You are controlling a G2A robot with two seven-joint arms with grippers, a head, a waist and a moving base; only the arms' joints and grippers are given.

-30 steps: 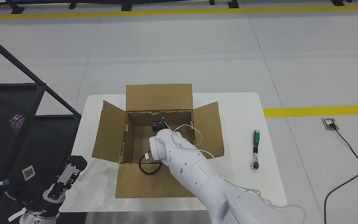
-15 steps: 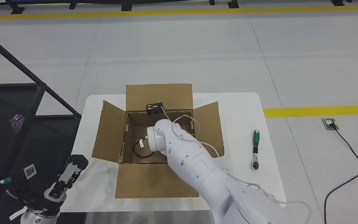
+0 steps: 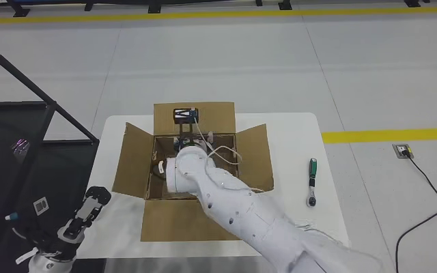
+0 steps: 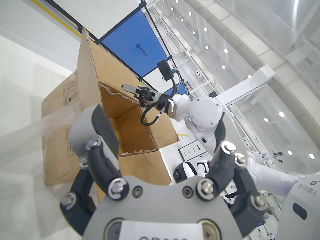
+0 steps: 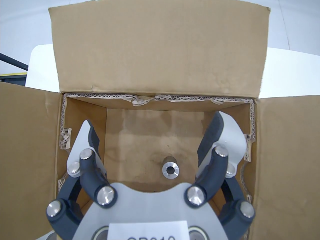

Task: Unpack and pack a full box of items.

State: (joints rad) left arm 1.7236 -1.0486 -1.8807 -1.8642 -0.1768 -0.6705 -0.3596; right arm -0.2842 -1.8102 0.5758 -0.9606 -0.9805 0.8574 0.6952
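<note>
Brown corrugated cardboard box (image 3: 212,112), flaps folded out and rims torn ragged, sits on the white table (image 3: 293,130). A short silver metal cylinder with a hollow bore (image 5: 170,169) rests on its bare floor. Right gripper (image 5: 154,123) hangs over the box interior and left gripper (image 4: 160,122) is off the table's near-left corner, both with dark pads spread apart and empty.

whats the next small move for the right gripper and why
Probably raise the right gripper further out of the box, away from the metal socket: its jaws are open, and the socket stands on the box floor beneath it, already released.
</note>
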